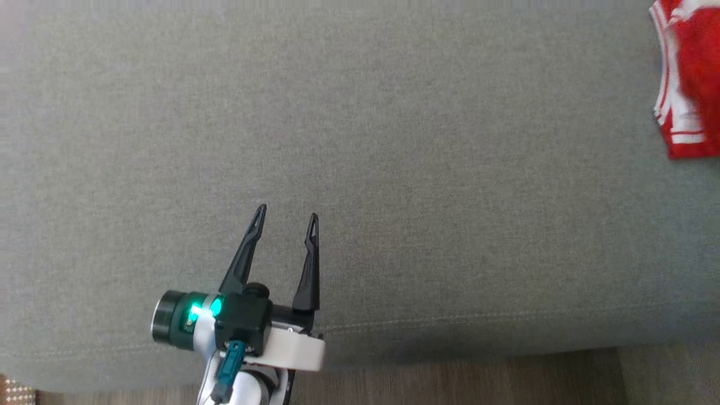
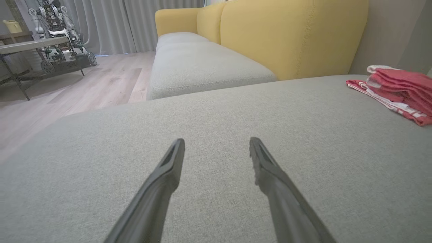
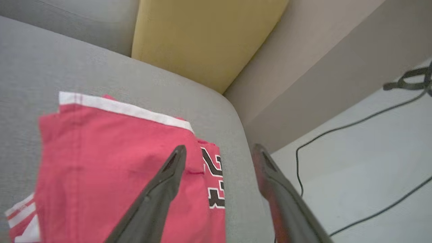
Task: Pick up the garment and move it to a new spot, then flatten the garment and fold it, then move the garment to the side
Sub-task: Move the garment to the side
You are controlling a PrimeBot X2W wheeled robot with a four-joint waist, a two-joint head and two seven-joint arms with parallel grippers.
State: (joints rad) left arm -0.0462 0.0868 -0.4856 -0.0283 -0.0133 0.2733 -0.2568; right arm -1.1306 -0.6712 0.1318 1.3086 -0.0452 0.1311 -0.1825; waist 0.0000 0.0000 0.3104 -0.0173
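One folded red garment (image 3: 118, 162) lies on the grey sofa cushion (image 1: 394, 140), beneath the two right fingers (image 3: 162, 184), which stand apart and hold nothing. The two left fingers (image 1: 244, 256), also apart, hover well to its left.

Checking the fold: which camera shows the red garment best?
The right wrist view: the folded red garment lies close beneath it, white trim and black lettering visible. The left wrist view shows it small and side-on, far right; the head view has it cut off at the upper right corner.
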